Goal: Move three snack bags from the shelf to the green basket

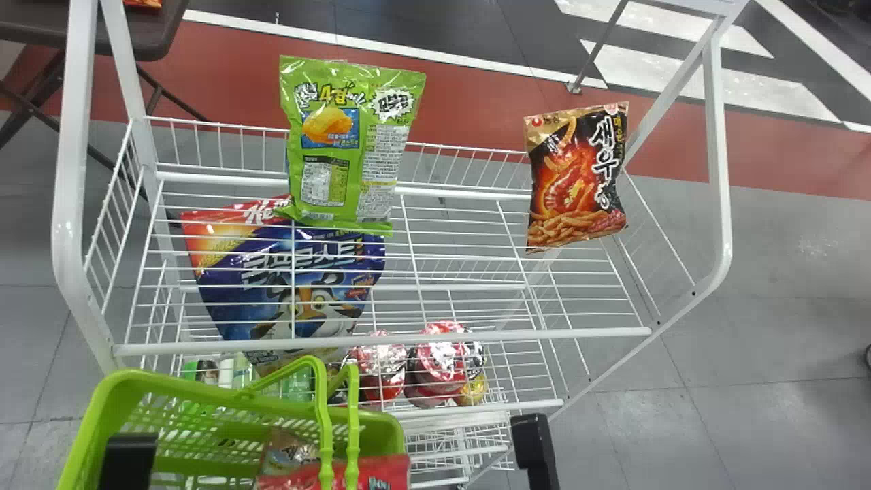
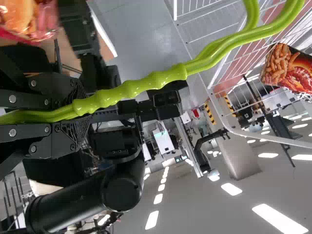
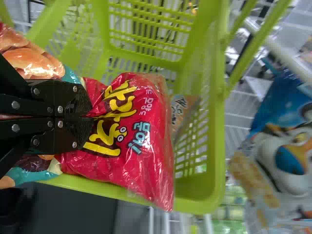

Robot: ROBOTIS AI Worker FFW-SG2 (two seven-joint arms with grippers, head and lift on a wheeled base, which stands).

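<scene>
In the head view, black parts of my left arm (image 1: 126, 463) and right arm (image 1: 534, 449) show at the bottom edge. My left gripper (image 2: 82, 111) is shut on the handles (image 2: 161, 78) of the green basket (image 1: 109, 391). Over the basket, my right gripper (image 3: 88, 113) is shut on a red snack bag (image 3: 141, 131), also at the head view's bottom (image 1: 381, 473). A brownish bag (image 3: 181, 109) lies inside the basket; a colourful part of the red bag (image 3: 39, 63) is behind the right fingers. On the shelf stand a green snack bag (image 1: 350, 146) and a black-red one (image 1: 578, 180).
The white wire shelf (image 1: 381, 339) stands behind the basket. Its lower level holds a blue cereal bag (image 1: 286, 279) and several red-lidded items (image 1: 442, 367). White side posts (image 1: 71, 204) rise at both ends. A dark table (image 1: 146, 34) is at the back left.
</scene>
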